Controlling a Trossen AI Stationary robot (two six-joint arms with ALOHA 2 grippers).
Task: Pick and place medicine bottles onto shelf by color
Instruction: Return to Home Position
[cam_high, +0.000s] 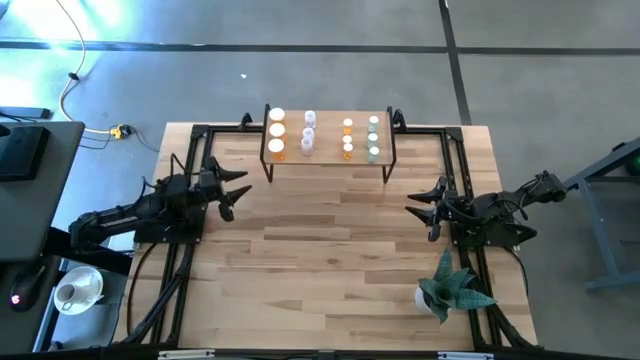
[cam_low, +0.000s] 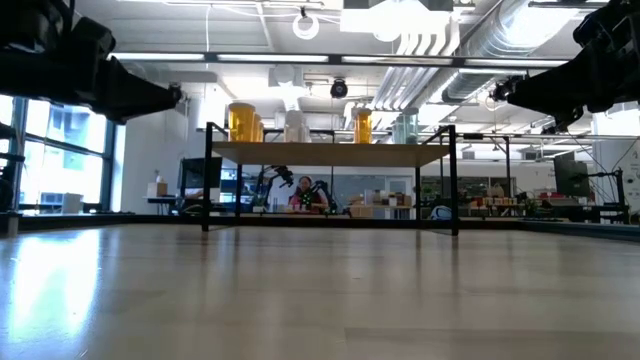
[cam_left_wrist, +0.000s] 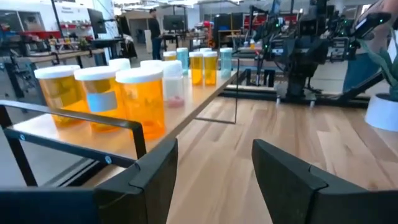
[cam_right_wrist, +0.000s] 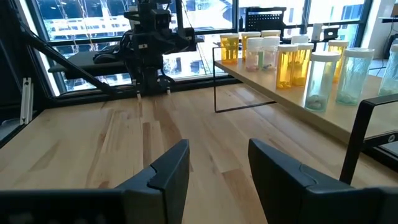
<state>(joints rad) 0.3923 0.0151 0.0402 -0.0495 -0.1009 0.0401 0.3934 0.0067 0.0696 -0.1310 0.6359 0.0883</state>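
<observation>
Standing upright with caps up, the medicine bottles (cam_high: 308, 133) fill the shelf (cam_high: 328, 145) in the high view, four rows crossing its width: large orange, lilac, small orange, pale green; the left gripper (cam_high: 235, 190) and right gripper (cam_high: 425, 205) hang off the shelf's two front corners, apart from it; a plant (cam_high: 452, 290) sits farther from the shelf, in front of the right gripper; in the low view a person (cam_low: 300, 195) shows far beyond the shelf, between its legs; each wrist view shows that arm's fingers (cam_left_wrist: 152, 177) spread and empty, table (cam_left_wrist: 217, 146) lying between them and the shelf.
</observation>
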